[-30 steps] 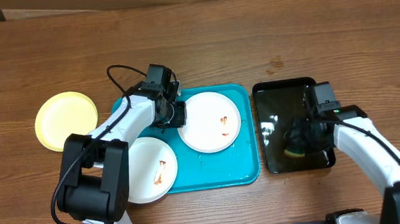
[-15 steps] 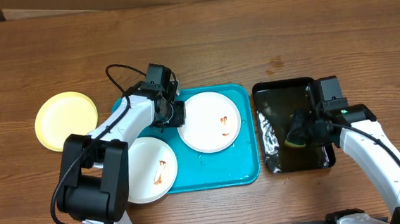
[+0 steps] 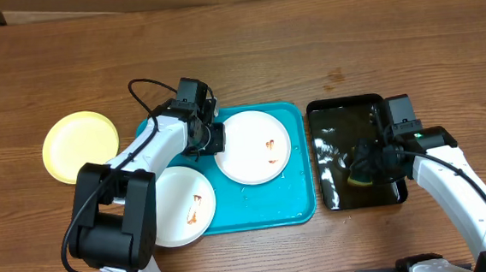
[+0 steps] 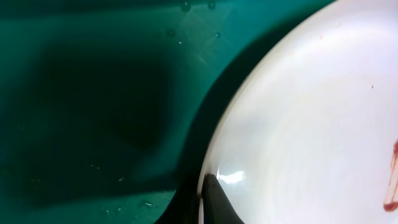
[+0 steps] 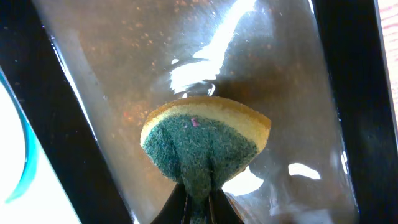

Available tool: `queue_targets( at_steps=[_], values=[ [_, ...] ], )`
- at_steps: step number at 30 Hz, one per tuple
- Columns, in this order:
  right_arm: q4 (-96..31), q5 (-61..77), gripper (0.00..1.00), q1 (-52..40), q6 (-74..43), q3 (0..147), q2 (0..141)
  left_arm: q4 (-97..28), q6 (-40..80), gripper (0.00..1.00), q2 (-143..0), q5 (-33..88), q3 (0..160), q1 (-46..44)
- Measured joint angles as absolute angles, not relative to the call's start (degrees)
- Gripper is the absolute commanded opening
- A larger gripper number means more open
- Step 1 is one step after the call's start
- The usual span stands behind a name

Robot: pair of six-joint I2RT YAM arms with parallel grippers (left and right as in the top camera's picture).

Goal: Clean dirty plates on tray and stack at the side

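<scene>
The turquoise tray (image 3: 269, 201) holds a white plate (image 3: 248, 153) with small red-brown smears. My left gripper (image 3: 215, 139) is shut on that plate's left rim. In the left wrist view one dark finger (image 4: 217, 202) lies on the plate (image 4: 311, 106) above the tray floor (image 4: 93, 93). A second smeared white plate (image 3: 175, 211) lies at the tray's front left corner, overhanging the rim. A pale yellow plate (image 3: 79, 146) sits on the table left of the tray. My right gripper (image 5: 198, 202) is shut on a green-yellow sponge (image 5: 202, 140) over the black tray.
The glossy black tray (image 3: 353, 111) stands right of the turquoise tray and holds shallow water; its dark wall (image 5: 348, 93) runs beside the sponge. A black cable (image 3: 141, 90) loops behind the left arm. The wooden table (image 3: 305, 46) stretches behind both trays.
The left gripper has shut on the white plate's rim. The right gripper has shifted slightly inside the black tray with the sponge, and the water's reflections have moved.
</scene>
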State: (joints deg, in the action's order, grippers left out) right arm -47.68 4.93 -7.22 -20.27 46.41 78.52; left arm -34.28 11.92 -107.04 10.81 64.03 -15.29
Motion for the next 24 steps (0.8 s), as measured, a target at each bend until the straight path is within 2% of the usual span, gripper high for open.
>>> queue_targets(
  at_steps=[3,5,10,12,14,24],
  values=[
    [-48.3,4.9,0.04,-7.2,-18.3,46.9,78.5,-34.5,12.0,0.06,-107.0,11.6,64.0,-15.3],
    [-49.0,4.9,0.04,-7.2,-17.0,47.7,78.5,-34.6,11.8,0.24,-107.0,11.9,64.0,-15.3],
    [-50.4,4.9,0.04,-7.2,-14.6,51.8,78.5,-32.4,12.1,0.29,-107.0,11.6,64.0,-15.3],
    [-50.2,4.9,0.04,-7.2,-14.2,52.8,78.5,-30.9,12.1,0.24,-107.1,11.1,63.9,-15.3],
    [-50.0,4.9,0.04,-7.2,-13.9,53.0,78.5,-30.1,12.3,0.04,-107.1,10.9,63.9,-15.2],
    [-50.2,4.9,0.04,-7.2,-12.8,53.0,80.2,-34.0,14.1,0.04,-107.1,11.8,64.0,-15.5]
  ],
)
